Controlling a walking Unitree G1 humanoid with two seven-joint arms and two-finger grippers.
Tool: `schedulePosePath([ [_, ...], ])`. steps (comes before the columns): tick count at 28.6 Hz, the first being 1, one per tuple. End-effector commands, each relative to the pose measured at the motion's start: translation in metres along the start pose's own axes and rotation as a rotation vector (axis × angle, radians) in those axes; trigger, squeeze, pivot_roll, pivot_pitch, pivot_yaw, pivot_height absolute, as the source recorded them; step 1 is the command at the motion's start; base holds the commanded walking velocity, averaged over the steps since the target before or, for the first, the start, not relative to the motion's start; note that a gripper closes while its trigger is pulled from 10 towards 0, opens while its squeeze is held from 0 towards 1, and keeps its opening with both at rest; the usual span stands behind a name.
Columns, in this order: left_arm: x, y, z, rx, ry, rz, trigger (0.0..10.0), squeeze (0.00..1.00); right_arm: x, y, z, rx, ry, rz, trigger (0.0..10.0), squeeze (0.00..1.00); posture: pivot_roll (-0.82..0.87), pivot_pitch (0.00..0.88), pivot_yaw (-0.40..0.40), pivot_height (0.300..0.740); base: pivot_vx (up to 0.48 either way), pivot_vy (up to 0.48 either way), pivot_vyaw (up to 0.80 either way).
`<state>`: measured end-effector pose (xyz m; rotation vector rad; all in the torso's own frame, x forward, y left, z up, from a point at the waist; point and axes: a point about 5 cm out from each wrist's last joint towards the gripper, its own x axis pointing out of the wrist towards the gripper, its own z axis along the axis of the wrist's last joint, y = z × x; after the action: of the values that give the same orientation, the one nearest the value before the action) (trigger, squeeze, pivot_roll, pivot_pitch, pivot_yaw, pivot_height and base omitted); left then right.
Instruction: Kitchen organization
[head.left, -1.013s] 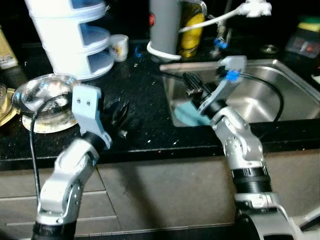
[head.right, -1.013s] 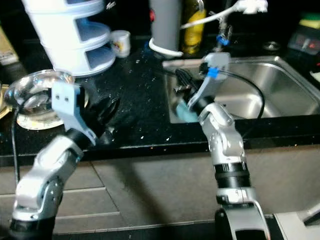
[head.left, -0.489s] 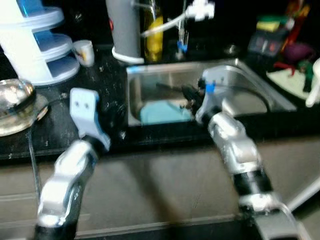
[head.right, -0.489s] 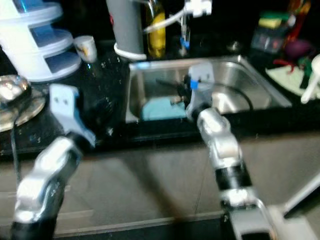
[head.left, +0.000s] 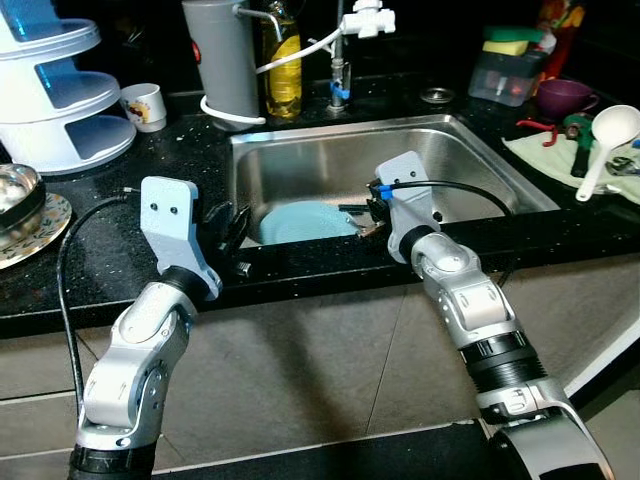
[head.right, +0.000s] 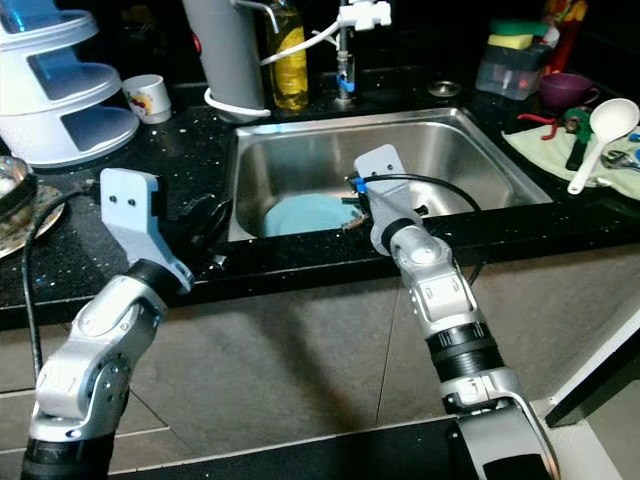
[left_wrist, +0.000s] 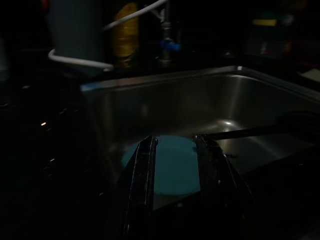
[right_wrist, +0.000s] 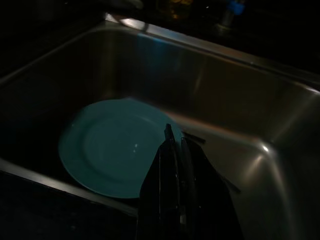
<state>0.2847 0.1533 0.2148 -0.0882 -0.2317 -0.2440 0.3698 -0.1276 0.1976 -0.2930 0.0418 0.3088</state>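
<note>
Sink (head.left: 470, 165): brushed steel, satiny. Plate (head.left: 300, 222): smooth matt teal. Counter (head.left: 150, 180): glossy black speckled stone. Arms: silver metal.

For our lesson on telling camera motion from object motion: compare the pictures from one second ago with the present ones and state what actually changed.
The head camera swung to the robot's right, bringing the whole sink and the white ladle into view. The right gripper came down nearer the blue plate; its fingers are shut and hold black chopsticks. The left gripper stays over the counter, open. The plate lies in the sink as before.

Head eyes look down; wrist cameras closely share the sink (head.left: 480, 170).
</note>
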Motion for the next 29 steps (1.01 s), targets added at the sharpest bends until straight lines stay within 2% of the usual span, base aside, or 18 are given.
schedulePosePath([
  [1, 0.000, 0.007, -0.003, 0.026, 0.018, 0.032, 10.0, 0.00, 0.004, 0.004, 0.002, 0.025, 0.010, 0.022, 10.0, 0.07, 0.05, 0.000, 0.004, 0.740, 0.000, 0.000, 0.00],
  [2, 0.000, 0.007, -0.003, 0.026, 0.018, 0.032, 10.0, 0.00, 0.004, 0.004, 0.002, 0.025, 0.010, 0.022, 10.0, 0.07, 0.05, 0.000, 0.004, 0.740, 0.000, 0.000, 0.00],
  [3, 0.000, 0.010, -0.004, 0.033, 0.028, 0.058, 10.0, 0.00, 0.003, 0.007, 0.005, 0.064, -0.013, 0.042, 10.0, 0.81, 0.05, 0.000, 0.003, 0.740, 0.000, 0.000, 0.00],
  [4, -0.001, 0.011, -0.005, 0.035, 0.031, 0.066, 10.0, 0.00, 0.003, 0.007, 0.007, 0.075, -0.021, 0.044, 10.0, 0.96, 0.05, 0.000, 0.003, 0.740, 0.000, 0.000, 0.00],
  [5, -0.001, 0.011, -0.006, 0.037, 0.039, 0.073, 10.0, 0.00, 0.002, 0.008, 0.009, 0.094, -0.036, 0.048, 10.0, 1.00, 0.05, 0.000, 0.001, 0.740, 0.000, 0.000, 0.00],
  [7, -0.002, 0.012, -0.008, 0.038, 0.047, 0.084, 10.0, 0.00, 0.002, 0.009, 0.013, 0.128, -0.061, 0.052, 10.0, 1.00, 0.05, 0.000, -0.001, 0.740, 0.000, 0.000, 0.00],
  [9, -0.002, 0.013, -0.008, 0.032, 0.049, 0.095, 10.0, 0.00, 0.002, 0.009, 0.018, 0.203, -0.097, 0.063, 10.0, 1.00, 0.06, 0.000, -0.002, 0.740, 0.000, 0.000, 0.00],
  [10, -0.002, 0.014, -0.008, 0.022, 0.050, 0.104, 10.0, 0.00, 0.002, 0.009, 0.020, 0.226, -0.115, 0.071, 10.0, 0.64, 0.06, 0.000, -0.001, 0.740, 0.000, 0.000, 0.00],
  [11, -0.002, 0.014, -0.008, 0.016, 0.050, 0.111, 10.0, 0.00, 0.001, 0.008, 0.022, 0.238, -0.127, 0.076, 10.0, 0.64, 0.06, 0.000, -0.001, 0.740, 0.000, 0.000, 0.00],
  [12, -0.002, 0.015, -0.009, 0.008, 0.051, 0.119, 10.0, 0.00, 0.000, 0.008, 0.025, 0.277, -0.153, 0.088, 10.0, 0.00, 0.06, 0.000, -0.002, 0.740, 0.000, 0.000, 0.00],
  [16, -0.002, 0.016, -0.009, -0.002, 0.055, 0.132, 10.0, 0.00, -0.002, 0.006, 0.031, 0.354, -0.211, 0.110, 10.0, 0.00, 0.05, 0.000, 0.001, 0.740, 0.000, 0.000, 0.00],
  [17, -0.001, 0.016, -0.010, -0.003, 0.065, 0.138, 10.0, 0.00, -0.004, 0.004, 0.033, 0.409, -0.239, 0.104, 10.0, 0.00, 0.05, 0.000, 0.001, 0.740, 0.000, 0.000, 0.00],
  [20, -0.001, 0.016, -0.010, -0.002, 0.066, 0.137, 10.0, 0.00, -0.004, 0.003, 0.034, 0.441, -0.251, 0.098, 10.0, 0.00, 0.05, 0.000, 0.001, 0.740, 0.000, 0.000, 0.00],
  [23, 0.000, 0.016, -0.010, 0.001, 0.066, 0.135, 10.0, 0.00, -0.005, -0.001, 0.035, 0.510, -0.276, 0.068, 10.0, 0.00, 0.05, 0.000, 0.002, 0.740, -0.082, 0.000, 0.00],
  [29, 0.001, 0.016, -0.010, -0.003, 0.068, 0.131, 10.0, 0.00, -0.005, -0.003, 0.034, 0.525, -0.279, 0.059, 10.0, 0.00, 0.05, 0.000, 0.001, 0.740, -0.251, 0.000, 0.00],
])
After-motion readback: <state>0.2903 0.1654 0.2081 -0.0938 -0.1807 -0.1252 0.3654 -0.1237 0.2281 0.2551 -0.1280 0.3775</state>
